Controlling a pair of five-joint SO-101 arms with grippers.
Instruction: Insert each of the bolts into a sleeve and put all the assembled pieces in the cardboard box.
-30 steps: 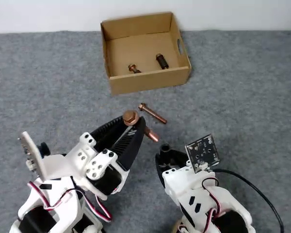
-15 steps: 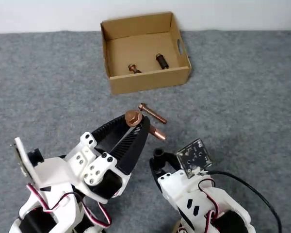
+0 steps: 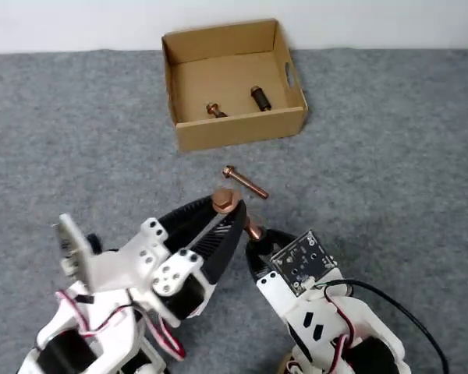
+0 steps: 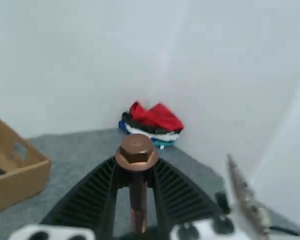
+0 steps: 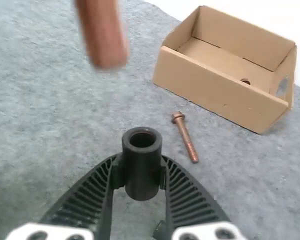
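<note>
Held bolt (image 3: 226, 199) tip near sleeve (image 5: 141, 162) mouth — not yet entered.
Left gripper (image 3: 228, 209) clamped on bolt, shaft slanting lower-right toward sleeve — gripped, bore open, in right gripper (image 5: 141, 169).

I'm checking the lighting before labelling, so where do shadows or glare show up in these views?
High view: soft, even light with no harsh shadows or glare, even inside the brown cardboard box. Left wrist view: the copper hex-head bolt shows only a mild sheen against the bright white wall. Right wrist view: the bore of the black cylindrical sleeve is in dark shade.
</note>
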